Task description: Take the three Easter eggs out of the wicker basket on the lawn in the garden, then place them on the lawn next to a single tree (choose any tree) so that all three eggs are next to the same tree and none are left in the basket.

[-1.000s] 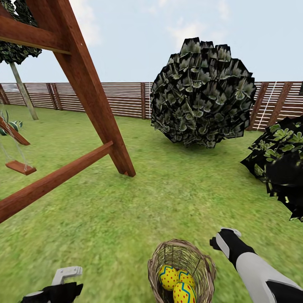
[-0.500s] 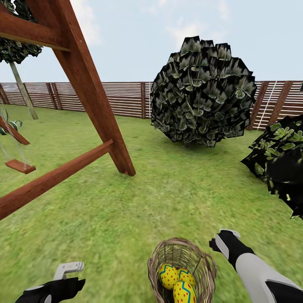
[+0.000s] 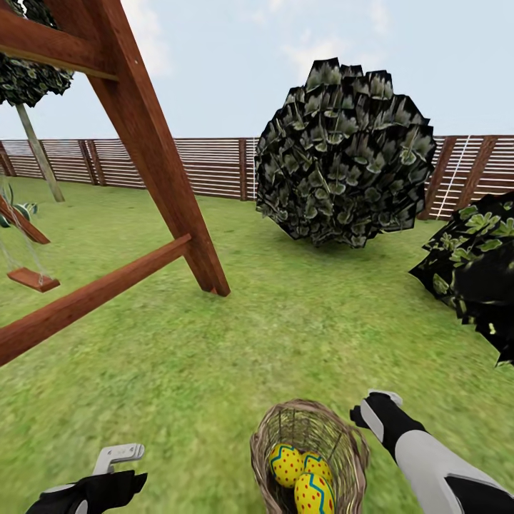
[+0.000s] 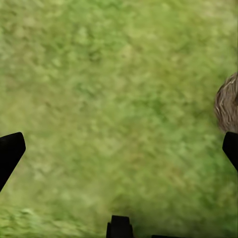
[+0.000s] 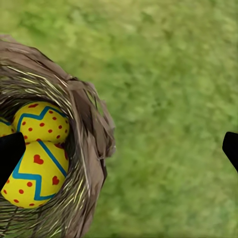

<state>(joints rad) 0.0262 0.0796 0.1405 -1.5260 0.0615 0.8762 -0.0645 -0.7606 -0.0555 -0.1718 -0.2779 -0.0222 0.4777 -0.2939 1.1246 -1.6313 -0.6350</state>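
Three eggs (image 3: 303,475) remain in basket (image 3: 265,435); right gripper (image 5: 119,148), spread open beside it, risks tipping the rim.

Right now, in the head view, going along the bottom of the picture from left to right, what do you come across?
Left gripper → bare lawn → wicker basket with the Easter eggs inside → right gripper beside the basket's rim.
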